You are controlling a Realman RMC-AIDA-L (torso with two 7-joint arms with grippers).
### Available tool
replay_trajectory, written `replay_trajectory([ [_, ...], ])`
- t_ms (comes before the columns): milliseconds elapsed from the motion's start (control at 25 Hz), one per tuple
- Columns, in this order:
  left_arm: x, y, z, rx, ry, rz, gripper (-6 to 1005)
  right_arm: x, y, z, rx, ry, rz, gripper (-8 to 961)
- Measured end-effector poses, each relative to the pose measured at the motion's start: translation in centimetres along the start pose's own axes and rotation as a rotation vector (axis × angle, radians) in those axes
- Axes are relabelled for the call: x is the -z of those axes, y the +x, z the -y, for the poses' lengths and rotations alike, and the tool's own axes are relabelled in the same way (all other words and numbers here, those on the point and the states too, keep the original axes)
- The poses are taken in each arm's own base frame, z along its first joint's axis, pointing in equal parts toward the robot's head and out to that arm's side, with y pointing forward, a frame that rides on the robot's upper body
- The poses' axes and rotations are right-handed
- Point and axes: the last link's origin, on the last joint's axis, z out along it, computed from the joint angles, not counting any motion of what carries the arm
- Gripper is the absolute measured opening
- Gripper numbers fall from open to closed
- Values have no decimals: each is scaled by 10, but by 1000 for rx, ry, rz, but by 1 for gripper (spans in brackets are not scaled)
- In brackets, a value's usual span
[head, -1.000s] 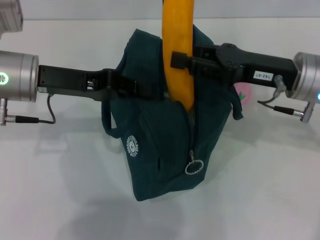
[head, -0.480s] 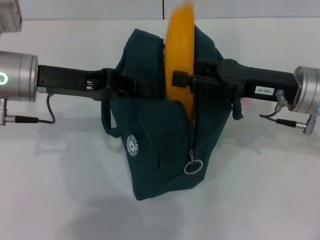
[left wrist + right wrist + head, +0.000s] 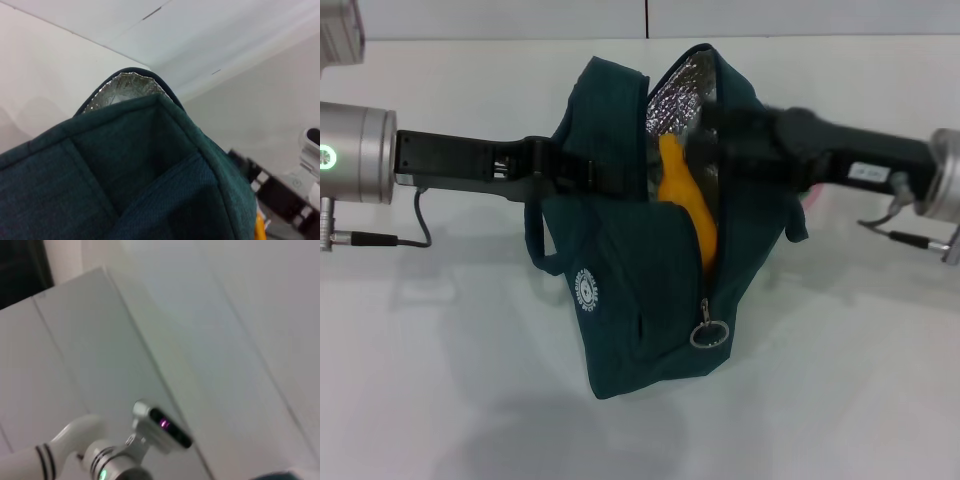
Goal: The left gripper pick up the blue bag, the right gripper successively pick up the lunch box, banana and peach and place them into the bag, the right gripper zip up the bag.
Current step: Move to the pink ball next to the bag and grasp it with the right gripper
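Observation:
The blue bag [image 3: 620, 290] hangs upright off the table, with its mouth open and its silver lining [image 3: 675, 95] showing. My left gripper [image 3: 588, 178] is shut on the bag's left upper edge. The banana [image 3: 686, 205] stands inside the bag, with its top below the rim. My right gripper [image 3: 708, 128] is at the bag's mouth, above and right of the banana, open and holding nothing. The left wrist view shows the bag's cloth [image 3: 125, 170] up close and a bit of the banana [image 3: 260, 227]. A pink sliver of the peach [image 3: 811, 199] shows behind my right arm. The lunch box is hidden.
The zip's ring pull [image 3: 708, 333] hangs low on the bag's front, with the zip open above it. A carry strap [image 3: 535, 250] loops down on the bag's left side. The white table [image 3: 440, 380] lies under the bag.
The banana has left my right gripper and dropped into the bag. My right gripper has moved slightly down and back at the bag's mouth. The left arm has not moved.

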Motion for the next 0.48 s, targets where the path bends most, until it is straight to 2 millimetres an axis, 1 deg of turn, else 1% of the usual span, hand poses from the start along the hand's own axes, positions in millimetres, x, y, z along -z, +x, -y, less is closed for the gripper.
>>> replay_trajectory([
  [120,0,0,0,2,0,-1,32,14,-8,2,24,40,62,865],
  [320,2,-2,2,6,2,-3,32,47,-28,7,89,124,185,864],
  [400,2,-3,2,7,3,-4,32,60,-35,12,114,175,204,863],
  [480,2,-3,2,7,3,-4,32,68,-36,20,131,232,184,863],
])
